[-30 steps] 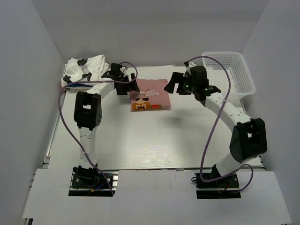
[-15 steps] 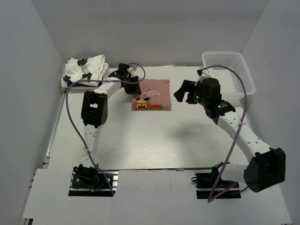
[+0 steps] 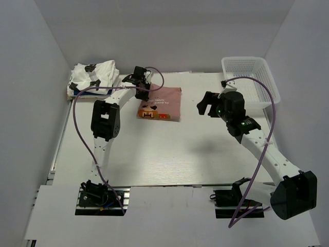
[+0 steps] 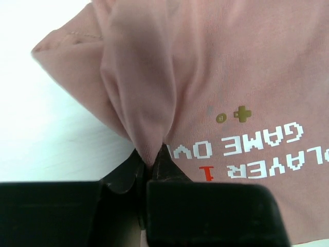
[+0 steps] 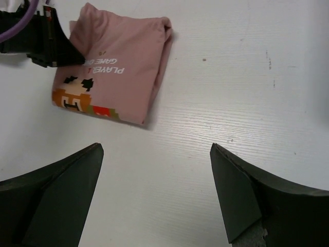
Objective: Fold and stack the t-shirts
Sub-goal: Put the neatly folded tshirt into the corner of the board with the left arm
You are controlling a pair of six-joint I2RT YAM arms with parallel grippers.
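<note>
The pink t-shirt point(image 3: 160, 103) lay folded into a rough rectangle on the white counter point(image 3: 169, 149), toward the far side and a little left of the middle. It sat skewed, with its printed side up. From the left wrist view I could read white lettering point(image 4: 262, 149) across it, "GAME OV" and "PLAYER", with a red "1" beside it. A blocky pixel face point(image 5: 74, 92) ran along its near edge.

The left gripper point(image 3: 141, 91) was at the middle of the shirt's left edge, pressed together on a pinch of pink cloth. The fabric rose in a narrow ridge straight out of the closed fingertips point(image 4: 159, 162).

The right gripper point(image 3: 205, 103) hung above the counter to the right of the shirt, well apart from it. It was spread wide and held nothing, with bare counter showing between the two dark fingers point(image 5: 61, 190).

In the far-left corner a white t-shirt point(image 3: 92, 74) with black print sat in a loose heap. A thin edge of blue cloth point(image 3: 81, 92) showed under its near side. A white mesh basket point(image 3: 257, 87) stood in the far-right corner.
</note>
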